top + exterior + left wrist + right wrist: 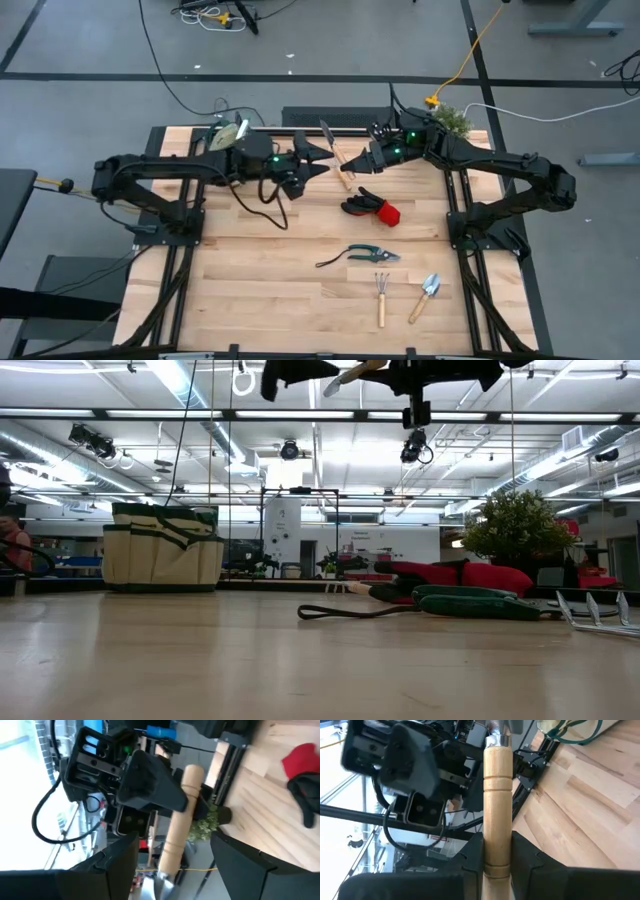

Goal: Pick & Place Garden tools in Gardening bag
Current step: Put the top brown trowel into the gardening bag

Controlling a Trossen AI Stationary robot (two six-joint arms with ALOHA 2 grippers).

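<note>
Wooden-handled tool (336, 152) in right hand (362, 162), beside open left hand (318, 160).

Two matte black jointed arms with chunky angular links. Green indicator lights glow near each wrist, and black cables loop off the left arm. Left gripper (322, 160) and right gripper (358, 163): dark wedge-shaped fingers.

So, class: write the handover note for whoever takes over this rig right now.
Left gripper: open, raised beside the tool.
Right gripper: shut on the wooden-handled tool, held above the table's back.
Gardening bag: back left, below the left arm; contents hidden.
On the table: gloves, pruning shears, fork, trowel.
Done: nothing visibly bagged.
Left: bag all five.
</note>
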